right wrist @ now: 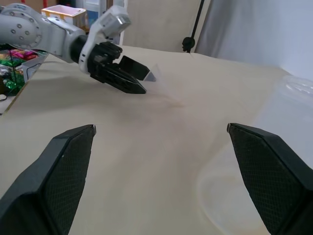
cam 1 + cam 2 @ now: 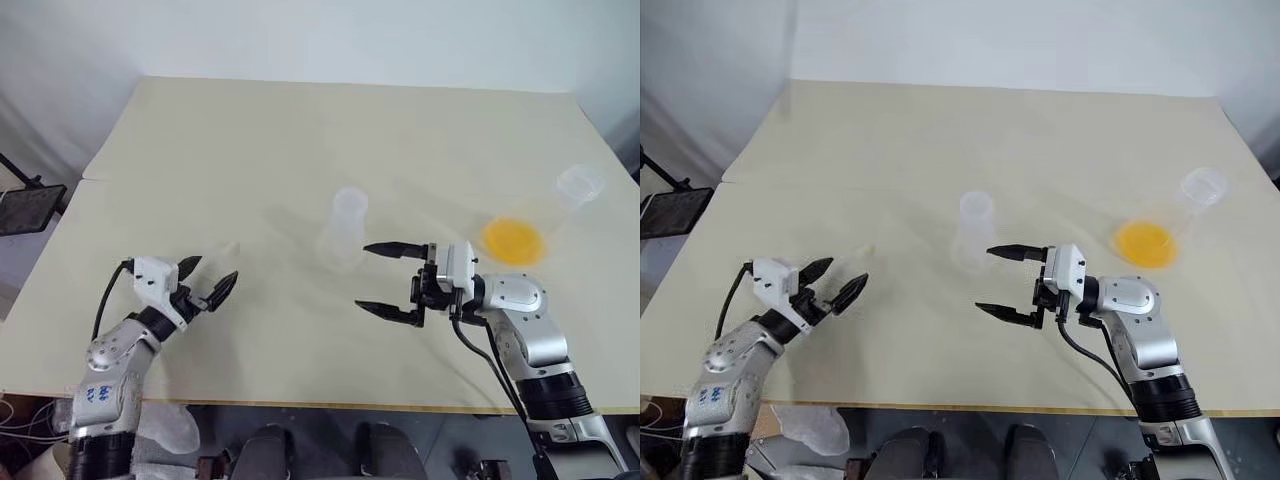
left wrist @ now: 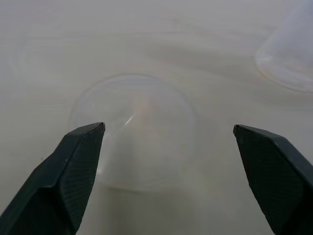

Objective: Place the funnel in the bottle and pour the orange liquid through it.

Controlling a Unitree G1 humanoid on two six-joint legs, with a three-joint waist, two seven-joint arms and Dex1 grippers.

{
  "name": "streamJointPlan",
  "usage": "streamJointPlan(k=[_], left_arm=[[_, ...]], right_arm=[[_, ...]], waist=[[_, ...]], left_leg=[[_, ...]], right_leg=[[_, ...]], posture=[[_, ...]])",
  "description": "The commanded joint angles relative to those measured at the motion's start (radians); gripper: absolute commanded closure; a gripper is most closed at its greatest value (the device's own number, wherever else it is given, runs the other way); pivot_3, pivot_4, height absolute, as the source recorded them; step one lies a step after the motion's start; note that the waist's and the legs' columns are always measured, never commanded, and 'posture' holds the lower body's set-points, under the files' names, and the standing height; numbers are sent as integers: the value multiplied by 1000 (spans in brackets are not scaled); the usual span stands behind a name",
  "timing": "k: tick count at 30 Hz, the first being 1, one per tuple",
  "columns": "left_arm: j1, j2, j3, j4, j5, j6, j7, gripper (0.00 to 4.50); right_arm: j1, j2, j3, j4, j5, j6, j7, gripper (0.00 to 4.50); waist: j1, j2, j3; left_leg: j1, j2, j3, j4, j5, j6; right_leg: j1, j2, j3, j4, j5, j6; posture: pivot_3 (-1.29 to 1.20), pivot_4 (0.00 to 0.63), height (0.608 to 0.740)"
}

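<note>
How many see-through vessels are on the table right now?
3: the bottle standing mid-table, the flask with orange liquid at the right, and the funnel lying in front of the left claw.

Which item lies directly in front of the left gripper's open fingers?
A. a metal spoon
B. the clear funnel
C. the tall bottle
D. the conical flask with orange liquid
B: the left gripper is open around the clear funnel, wide mouth facing it.
</note>
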Motion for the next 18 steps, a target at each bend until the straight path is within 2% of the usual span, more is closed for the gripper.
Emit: streamJointPlan(k=[1,13,18], left_arm=[[-15,2,-4,19,22,-27,12,812],[5,28,32,5,7,-43,-6,4428],[17,48,42,-15,-19,-68,-58,4468]], right_arm=[[5,-10,-27,-34,13,-8,-10,0],[14,-7,-34,-31,8,-27,-34,0],[44,-18,-51,-50,12,-45,-38,0]], waist=[[-3,0,0],[0,0,0],[0,0,0]], left_leg=[[0,0,0,0,0,0],[0,1,0,0,0,0],[0,0,0,0,0,0]], right_leg=[[0,0,0,0,0,0],[0,0,0,0,0,0],[0,0,0,0,0,0]], posture=[[0,150,740],[0,150,740],[0,150,740]])
